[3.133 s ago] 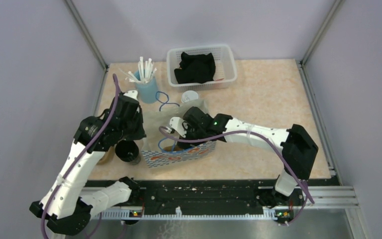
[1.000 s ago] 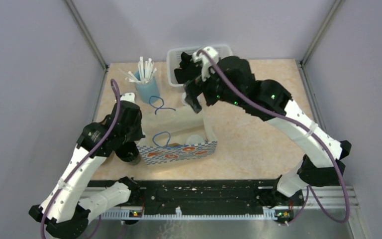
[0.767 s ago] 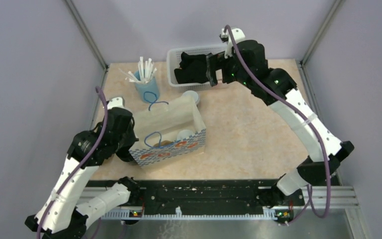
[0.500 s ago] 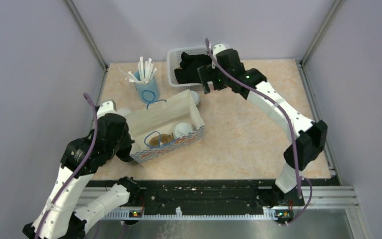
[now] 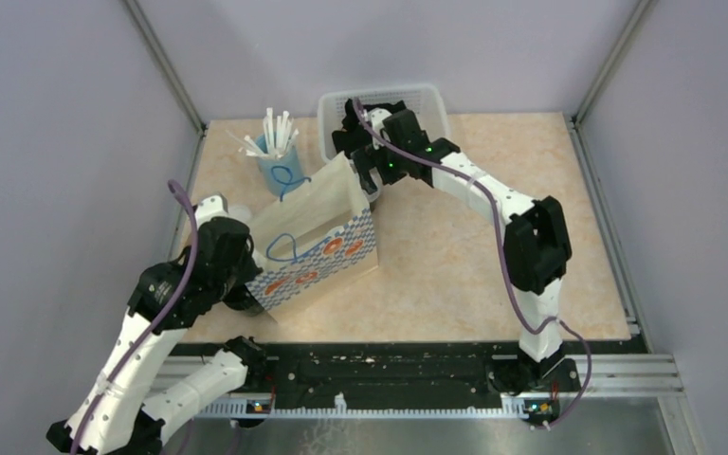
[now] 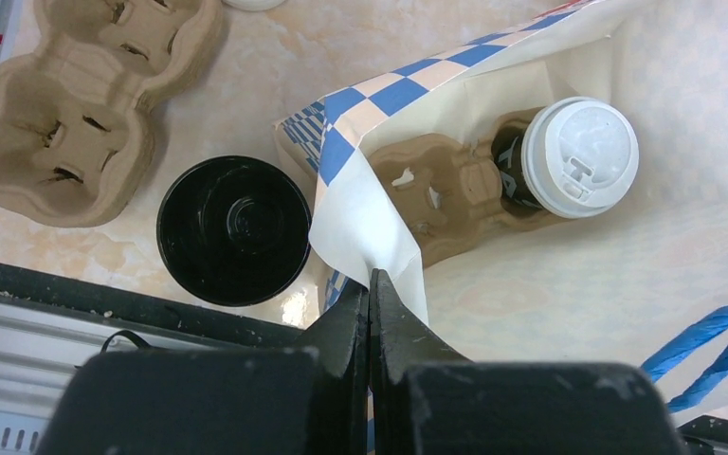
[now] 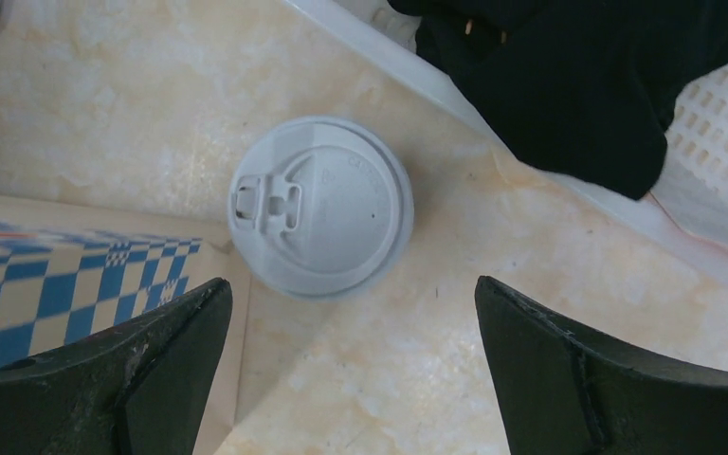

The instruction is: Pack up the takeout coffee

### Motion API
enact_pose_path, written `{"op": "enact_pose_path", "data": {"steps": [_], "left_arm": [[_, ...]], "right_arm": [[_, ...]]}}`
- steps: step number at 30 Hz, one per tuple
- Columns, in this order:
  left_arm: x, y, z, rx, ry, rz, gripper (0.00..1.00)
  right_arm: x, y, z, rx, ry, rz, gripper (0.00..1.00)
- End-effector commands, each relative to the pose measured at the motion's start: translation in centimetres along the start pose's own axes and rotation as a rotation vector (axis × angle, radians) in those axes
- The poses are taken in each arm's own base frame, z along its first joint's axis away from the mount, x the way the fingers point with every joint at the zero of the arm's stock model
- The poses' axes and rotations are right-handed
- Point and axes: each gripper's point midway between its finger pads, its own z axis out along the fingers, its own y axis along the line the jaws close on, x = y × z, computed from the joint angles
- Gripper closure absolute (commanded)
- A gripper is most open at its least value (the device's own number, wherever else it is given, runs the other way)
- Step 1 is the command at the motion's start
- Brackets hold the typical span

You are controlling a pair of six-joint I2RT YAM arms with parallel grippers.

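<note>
One cup (image 6: 578, 156) in the brown tray (image 6: 427, 194) inside the bag (image 6: 389, 95); left gripper (image 6: 370, 282) pinching the bag's edge shut; right gripper (image 7: 351, 284) spread wide over another cup (image 7: 319, 204).

White-shelled arms (image 5: 131, 355), purple cables (image 5: 193, 251); left end effector (image 6: 370, 284) and right end effector (image 7: 351, 322) matte black.

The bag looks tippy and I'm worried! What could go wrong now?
1. The left claw pinches the bag by one edge and it leans; the cup inside might tip over.
2. The open right claw hovers over the other cup, close to the bag and basket; it might bump them.
</note>
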Motion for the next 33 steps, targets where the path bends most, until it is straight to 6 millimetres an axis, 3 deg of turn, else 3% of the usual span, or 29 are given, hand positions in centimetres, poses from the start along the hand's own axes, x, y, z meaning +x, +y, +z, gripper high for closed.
{"op": "enact_pose_path", "data": {"steps": [1, 10, 33], "left_arm": [[1.0, 0.0, 0.4, -0.012, 0.053, 0.025, 1.0], [1.1, -0.2, 0.9, -0.019, 0.061, 0.036, 1.0], [1.3, -0.4, 1.1, -0.02, 0.072, 0.045, 1.0]], "right_arm": [[-3.3, 1.2, 1.6, -0.053, -0.084, -0.08, 0.02], [-3.2, 3.3, 3.6, -0.093, -0.071, -0.157, 0.01], [-1.4, 3.7, 6.0, -0.097, -0.015, -0.196, 0.02]]}}
